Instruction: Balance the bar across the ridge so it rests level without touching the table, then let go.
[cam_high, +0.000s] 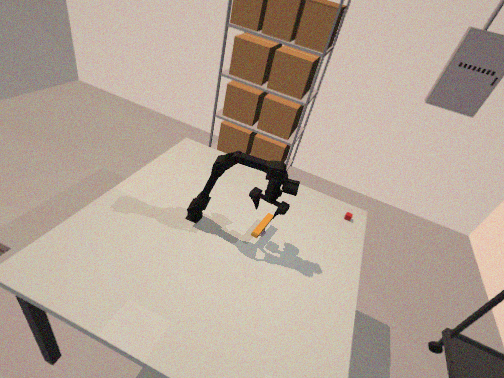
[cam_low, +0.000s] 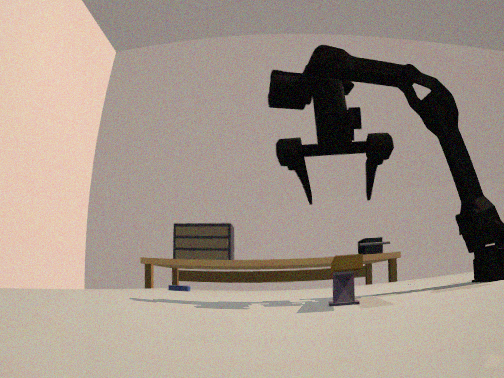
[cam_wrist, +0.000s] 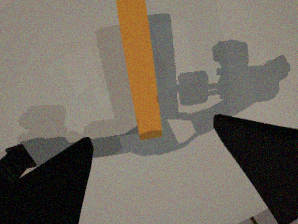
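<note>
The orange bar (cam_high: 262, 226) (cam_low: 347, 263) (cam_wrist: 139, 70) lies across the top of the purple-grey ridge (cam_low: 344, 289), which stands upright on the table. In the exterior view the bar is seen nearly end-on, above the table top, with its shadow apart from it in the wrist view. It looks about level, but a slight tilt along its length cannot be told. The ridge is mostly hidden under the bar in the other views. My gripper (cam_high: 266, 212) (cam_low: 340, 201) (cam_wrist: 153, 132) is open and empty, well above the bar, with its fingers pointing down and touching nothing.
A small red cube (cam_high: 348, 216) sits near the far right corner of the pale table (cam_high: 150, 300). A small flat blue object (cam_low: 179, 288) shows low on the left in the exterior view. The shelving and the wooden bench (cam_low: 270, 263) stand in the background.
</note>
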